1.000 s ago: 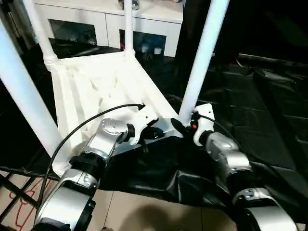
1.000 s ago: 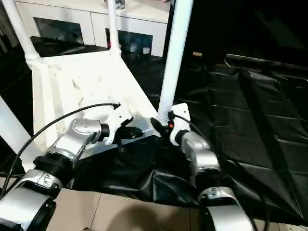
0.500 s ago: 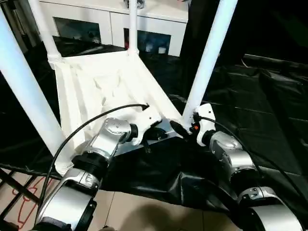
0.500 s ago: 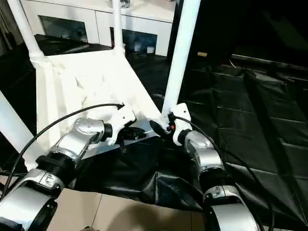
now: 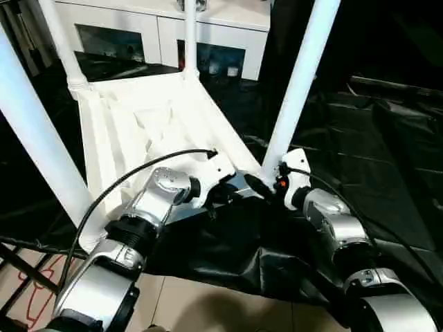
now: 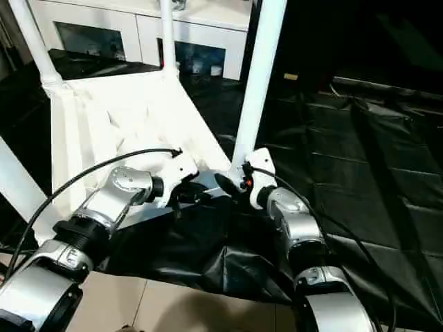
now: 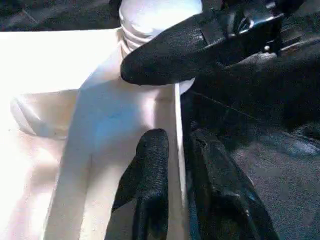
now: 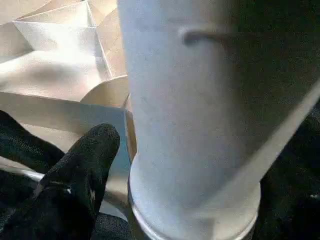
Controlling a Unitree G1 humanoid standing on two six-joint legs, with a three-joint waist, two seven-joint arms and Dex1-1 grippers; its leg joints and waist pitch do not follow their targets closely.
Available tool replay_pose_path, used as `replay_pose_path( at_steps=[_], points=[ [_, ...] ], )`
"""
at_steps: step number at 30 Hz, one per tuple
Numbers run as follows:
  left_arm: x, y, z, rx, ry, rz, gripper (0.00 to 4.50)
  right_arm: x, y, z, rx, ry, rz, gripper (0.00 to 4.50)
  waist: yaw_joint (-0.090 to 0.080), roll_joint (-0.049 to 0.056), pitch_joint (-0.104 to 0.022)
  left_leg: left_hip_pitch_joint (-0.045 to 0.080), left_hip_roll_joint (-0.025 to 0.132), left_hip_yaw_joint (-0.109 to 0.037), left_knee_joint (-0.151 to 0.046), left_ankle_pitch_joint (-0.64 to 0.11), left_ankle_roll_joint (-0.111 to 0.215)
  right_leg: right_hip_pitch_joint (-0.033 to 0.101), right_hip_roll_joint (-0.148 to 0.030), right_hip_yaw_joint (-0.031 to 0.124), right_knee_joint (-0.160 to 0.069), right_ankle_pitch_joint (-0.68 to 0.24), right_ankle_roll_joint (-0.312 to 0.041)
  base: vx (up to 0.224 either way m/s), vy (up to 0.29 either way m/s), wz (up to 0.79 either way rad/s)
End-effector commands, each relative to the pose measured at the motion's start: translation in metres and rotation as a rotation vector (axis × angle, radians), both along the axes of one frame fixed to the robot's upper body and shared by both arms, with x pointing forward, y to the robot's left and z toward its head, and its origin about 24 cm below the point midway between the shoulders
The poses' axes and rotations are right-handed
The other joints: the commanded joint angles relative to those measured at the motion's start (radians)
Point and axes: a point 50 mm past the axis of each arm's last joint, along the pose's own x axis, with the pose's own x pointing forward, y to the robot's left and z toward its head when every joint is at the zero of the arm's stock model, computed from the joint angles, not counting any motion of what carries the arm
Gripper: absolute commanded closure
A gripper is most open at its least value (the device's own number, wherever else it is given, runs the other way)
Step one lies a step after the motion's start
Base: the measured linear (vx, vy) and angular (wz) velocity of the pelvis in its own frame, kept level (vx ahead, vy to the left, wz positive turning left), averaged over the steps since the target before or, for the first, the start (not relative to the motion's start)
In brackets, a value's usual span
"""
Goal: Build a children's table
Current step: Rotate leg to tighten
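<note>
The children's table (image 5: 138, 124) lies upside down on a black sheet, ribbed underside up, with its white legs standing upright. My left gripper (image 5: 225, 190) sits at the near rim. In the left wrist view its fingers (image 7: 150, 165) straddle the thin rim wall, slightly open, with white showing between them. My right gripper (image 5: 268, 178) stands open around the foot of the near-right leg (image 5: 301, 76), at its corner socket. One right finger (image 8: 95, 145) stands just off the leg (image 8: 190, 100). That same finger (image 7: 170, 55) shows ahead of my left gripper.
The black sheet (image 5: 374, 138) spreads wrinkled to the right and front. A white cabinet (image 5: 228, 28) with glass fronts stands behind the table. Pale floor tiles (image 5: 208, 304) show in front, and a dark metal frame with a red cable (image 5: 21, 270) sits at the near left.
The camera has shifted a little. My left fingers have eased apart on the rim and my right fingers have widened around the leg's foot. The table has stayed put.
</note>
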Motion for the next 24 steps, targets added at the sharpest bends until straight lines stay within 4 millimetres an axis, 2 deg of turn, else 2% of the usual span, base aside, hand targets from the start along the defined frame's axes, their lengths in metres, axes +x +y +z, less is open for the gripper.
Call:
replay_pose_path(
  at_steps=[1,4,5,7,11,15,16,19,23,24],
  points=[
    [-0.002,0.005,-0.012,0.042,0.044,0.042,3.65,-0.003,-0.001,-0.003,0.003,0.006,0.016,0.54,0.001,0.006,-0.056,0.014,0.033,-0.018,-0.070,-0.284,0.020,0.040,-0.068,0.048,-0.088,-0.286,-0.198,0.000,0.000,0.00],
    [-0.001,0.005,-0.012,0.045,0.047,0.051,3.90,-0.003,-0.001,-0.003,0.003,0.005,0.024,0.54,0.001,0.003,-0.055,0.013,0.032,-0.018,-0.070,-0.291,0.019,0.039,-0.069,0.048,-0.090,-0.306,-0.189,0.000,0.000,0.00],
    [-0.001,0.005,-0.012,0.055,0.046,0.050,4.00,-0.003,0.000,-0.002,0.003,0.005,0.030,0.54,0.002,0.005,-0.055,0.013,0.033,-0.019,-0.070,-0.289,0.019,0.039,-0.070,0.049,-0.091,-0.312,-0.186,0.000,0.000,0.00],
    [-0.002,0.006,-0.013,0.063,0.045,0.041,4.03,-0.003,0.000,-0.002,0.003,0.004,0.033,0.54,0.001,0.005,-0.054,0.013,0.032,-0.019,-0.070,-0.292,0.019,0.038,-0.070,0.048,-0.092,-0.321,-0.183,0.000,0.000,0.00],
    [-0.007,0.008,-0.016,0.104,0.056,-0.033,4.48,-0.004,-0.003,-0.001,-0.010,0.002,0.072,0.54,0.001,0.004,-0.055,0.010,0.032,-0.019,-0.071,-0.288,0.021,0.039,-0.070,0.048,-0.092,-0.319,-0.179,0.000,0.000,0.00],
    [-0.010,0.011,-0.017,0.120,0.075,-0.068,4.48,-0.004,-0.008,0.002,-0.022,-0.008,0.103,0.54,0.003,0.004,-0.058,0.010,0.033,-0.018,-0.068,-0.264,0.031,0.041,-0.070,0.048,-0.086,-0.270,-0.195,0.000,0.000,0.00],
    [-0.012,0.013,-0.017,0.122,0.083,-0.102,4.50,-0.004,-0.015,0.005,-0.008,0.001,0.119,0.28,0.002,0.004,-0.057,0.010,0.033,-0.017,-0.068,-0.264,0.033,0.041,-0.069,0.048,-0.086,-0.263,-0.200,0.000,0.000,0.00],
    [-0.014,0.014,-0.015,0.107,0.079,-0.142,4.50,-0.005,-0.021,0.008,0.011,0.013,0.160,0.21,0.005,0.006,-0.058,0.011,0.034,-0.017,-0.067,-0.253,0.040,0.043,-0.068,0.049,-0.084,-0.244,-0.207,0.000,0.000,0.00],
    [-0.028,0.020,-0.011,0.031,0.082,-0.330,4.50,-0.021,-0.030,0.011,-0.028,0.052,0.375,0.07,0.016,0.005,-0.059,0.011,0.036,-0.017,-0.067,-0.247,0.049,0.047,-0.068,0.048,-0.080,-0.210,-0.211,0.000,0.000,0.00],
    [-0.030,0.021,-0.010,0.015,0.080,-0.352,4.50,-0.026,-0.032,0.011,-0.048,0.064,0.422,0.07,0.019,0.006,-0.060,0.013,0.039,-0.015,-0.066,-0.228,0.053,0.046,-0.068,0.050,-0.075,-0.170,-0.221,0.000,0.000,0.00]
  ],
)
